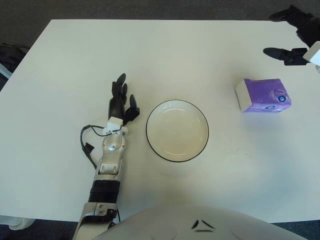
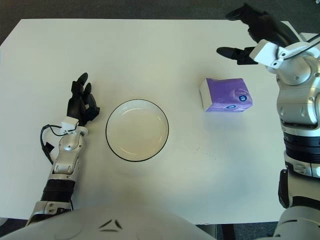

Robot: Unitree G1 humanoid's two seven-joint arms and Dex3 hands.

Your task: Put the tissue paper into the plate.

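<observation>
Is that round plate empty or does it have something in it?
Empty. The plate shows only its bare pale inside; the purple tissue pack lies apart on the table, with the right hand open beyond it.

You see a matt white table [image 1: 65, 60], glossy ceramic-looking plate [image 1: 177, 107] with dark rim, shiny purple plastic-wrapped tissue pack [image 1: 263, 95].

Lab-like setup, bare white table [image 1: 165, 55], dark carpet [image 1: 150, 9]

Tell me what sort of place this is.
Probably a lab or test room rather than a home: a plain white table on dark carpet holds only an empty plate and a purple tissue pack. The right hand is open beyond the pack; the left hand shows left of the plate.
</observation>
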